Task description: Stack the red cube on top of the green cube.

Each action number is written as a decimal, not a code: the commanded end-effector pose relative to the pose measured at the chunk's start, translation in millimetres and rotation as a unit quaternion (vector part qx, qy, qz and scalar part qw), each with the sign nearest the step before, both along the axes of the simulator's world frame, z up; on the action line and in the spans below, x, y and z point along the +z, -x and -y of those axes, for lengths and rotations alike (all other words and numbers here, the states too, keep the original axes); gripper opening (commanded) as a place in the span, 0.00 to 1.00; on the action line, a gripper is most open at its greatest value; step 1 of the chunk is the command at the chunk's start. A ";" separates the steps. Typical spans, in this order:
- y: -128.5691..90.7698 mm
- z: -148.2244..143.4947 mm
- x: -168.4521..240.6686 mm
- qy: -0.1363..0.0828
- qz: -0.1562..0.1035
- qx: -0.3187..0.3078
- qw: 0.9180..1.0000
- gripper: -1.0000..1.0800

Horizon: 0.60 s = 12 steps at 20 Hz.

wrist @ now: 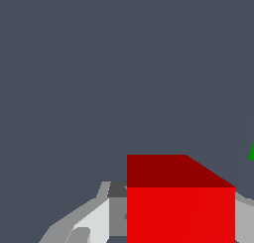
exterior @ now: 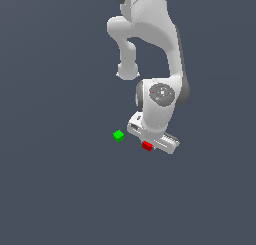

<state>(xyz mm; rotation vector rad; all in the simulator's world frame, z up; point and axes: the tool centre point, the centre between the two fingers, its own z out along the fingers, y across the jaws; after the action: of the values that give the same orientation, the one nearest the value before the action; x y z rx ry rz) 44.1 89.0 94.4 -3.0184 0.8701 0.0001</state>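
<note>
The red cube (exterior: 147, 146) sits at the lower end of my white gripper (exterior: 150, 142), partly covered by the hand. In the wrist view the red cube (wrist: 181, 207) fills the space between the two grey fingers (wrist: 101, 219), which press against both of its sides, so the gripper (wrist: 181, 232) is shut on it. The green cube (exterior: 118, 135) rests on the dark floor a short way toward the exterior view's left of the red cube, apart from it. Only a sliver of the green cube (wrist: 252, 152) shows at the wrist picture's edge.
The floor (exterior: 60, 189) is a plain dark grey surface all around. The white arm (exterior: 150, 34) rises above the gripper toward the top of the exterior view.
</note>
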 end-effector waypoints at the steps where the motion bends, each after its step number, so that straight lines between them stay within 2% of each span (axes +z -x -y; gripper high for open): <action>1: 12.3 19.3 -4.4 0.000 0.000 0.000 1.000 0.00; 12: 63.0 102.5 -25.7 0.000 0.000 0.000 1.000 0.00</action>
<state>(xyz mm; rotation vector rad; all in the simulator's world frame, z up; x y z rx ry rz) -12.7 -3.4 71.0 -3.0183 0.8725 0.0010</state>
